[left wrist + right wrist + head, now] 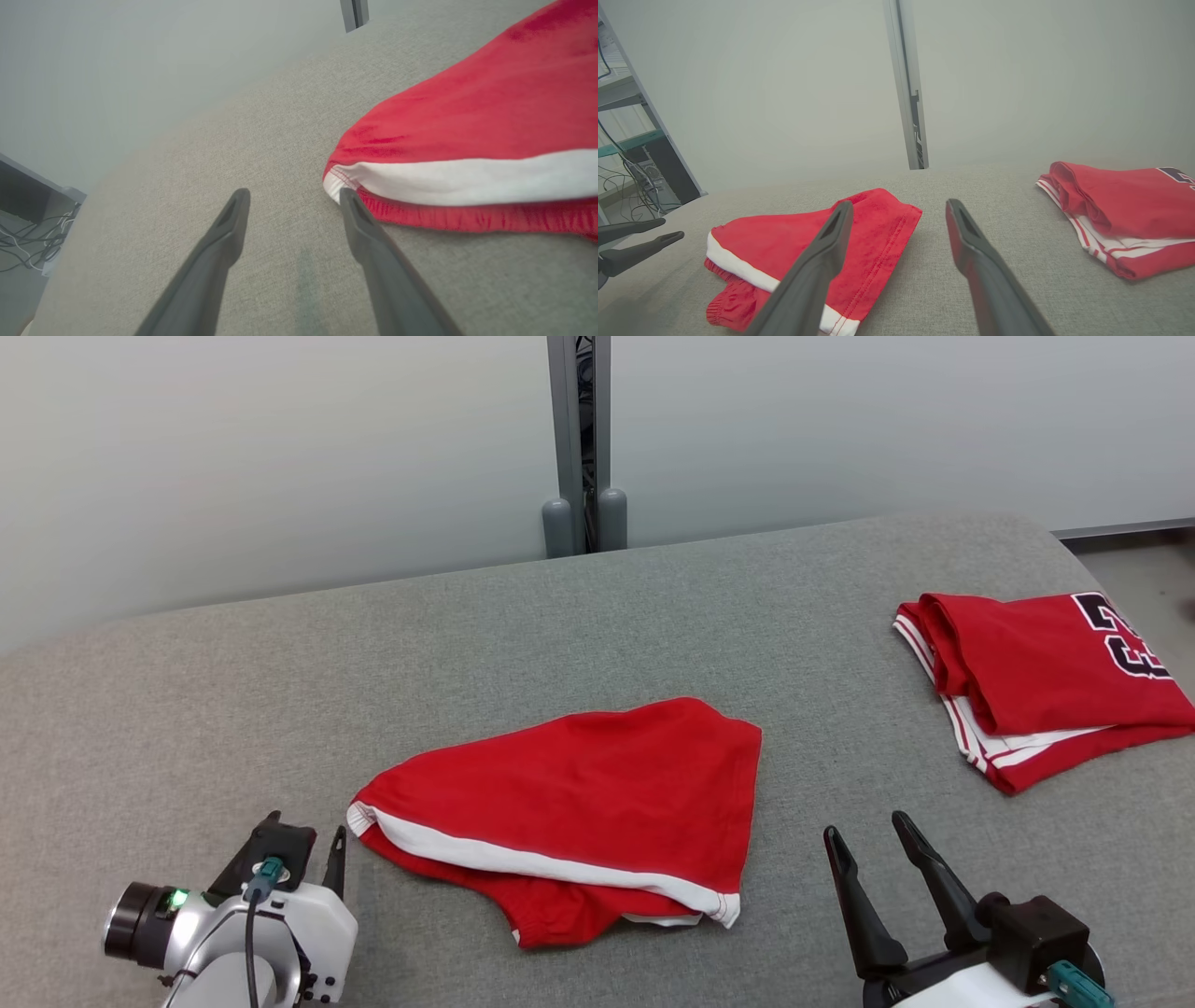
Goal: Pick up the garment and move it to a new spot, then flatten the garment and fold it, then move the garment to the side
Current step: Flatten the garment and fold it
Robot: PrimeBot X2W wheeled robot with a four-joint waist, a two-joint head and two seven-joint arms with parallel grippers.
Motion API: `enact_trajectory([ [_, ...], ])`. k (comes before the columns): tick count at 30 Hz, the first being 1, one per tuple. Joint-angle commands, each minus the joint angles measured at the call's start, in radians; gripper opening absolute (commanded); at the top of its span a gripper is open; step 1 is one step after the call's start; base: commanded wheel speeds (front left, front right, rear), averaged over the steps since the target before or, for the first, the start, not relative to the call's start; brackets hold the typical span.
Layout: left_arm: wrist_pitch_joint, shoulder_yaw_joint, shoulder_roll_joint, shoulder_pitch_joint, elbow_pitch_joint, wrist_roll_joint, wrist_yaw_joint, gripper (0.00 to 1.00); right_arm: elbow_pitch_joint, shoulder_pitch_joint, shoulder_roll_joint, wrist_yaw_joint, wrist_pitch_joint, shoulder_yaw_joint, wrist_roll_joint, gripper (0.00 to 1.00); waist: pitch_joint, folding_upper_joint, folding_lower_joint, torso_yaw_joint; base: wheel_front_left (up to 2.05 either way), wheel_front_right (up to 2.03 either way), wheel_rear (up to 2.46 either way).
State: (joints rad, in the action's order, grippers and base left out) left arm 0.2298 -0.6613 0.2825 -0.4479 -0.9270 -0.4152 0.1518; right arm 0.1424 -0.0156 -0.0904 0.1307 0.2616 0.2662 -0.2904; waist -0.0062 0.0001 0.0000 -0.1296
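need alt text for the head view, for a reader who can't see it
A red garment with a white stripe lies loosely folded in the middle of a grey fabric table. The open left end effector and open right end effector flank it near the bottom edge, neither holding it. A second folded red garment rests at far right.

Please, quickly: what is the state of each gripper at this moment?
Left gripper: open, holding nothing, next to a corner of the red shorts.
Right gripper: open, holding nothing.
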Motion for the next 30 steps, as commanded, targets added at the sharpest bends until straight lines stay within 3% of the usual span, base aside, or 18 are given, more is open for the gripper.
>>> enact_trajectory([
  [1,0.011,0.012,0.005,0.013,0.011,-0.007,0.013,1.00,0.002,-0.011,-0.006,0.000,0.004,0.000,-0.001,1.00,-0.002,-0.0001,0.0000,0.001,0.00,0.00,0.00],
  [6,0.034,0.083,-0.001,0.088,0.115,-0.053,0.060,1.00,0.013,-0.015,-0.012,0.000,0.004,0.006,-0.009,1.00,-0.008,-0.0001,0.0000,0.012,0.00,0.00,0.00],
  [11,0.036,0.232,-0.019,0.204,0.359,-0.068,0.115,1.00,0.031,-0.020,-0.013,0.000,0.004,0.010,-0.018,1.00,-0.009,-0.0001,0.0000,0.033,0.00,0.00,0.00],
  [14,0.035,0.315,-0.044,0.287,0.502,-0.042,0.125,1.00,0.050,-0.019,-0.014,0.000,0.004,0.015,-0.025,1.00,-0.011,-0.0001,0.0000,0.048,0.00,0.00,0.00],
  [21,0.035,0.421,-0.134,0.435,0.729,0.064,0.094,1.00,0.106,-0.010,-0.018,0.000,0.004,0.045,-0.056,1.00,-0.016,-0.0001,0.0000,0.093,0.00,0.00,0.00],
  [30,0.035,0.448,-0.207,0.526,0.836,0.172,0.039,1.00,0.288,0.050,-0.030,0.000,0.004,0.128,-0.169,1.00,-0.015,-0.0001,0.0000,0.154,0.00,0.00,0.00],
])
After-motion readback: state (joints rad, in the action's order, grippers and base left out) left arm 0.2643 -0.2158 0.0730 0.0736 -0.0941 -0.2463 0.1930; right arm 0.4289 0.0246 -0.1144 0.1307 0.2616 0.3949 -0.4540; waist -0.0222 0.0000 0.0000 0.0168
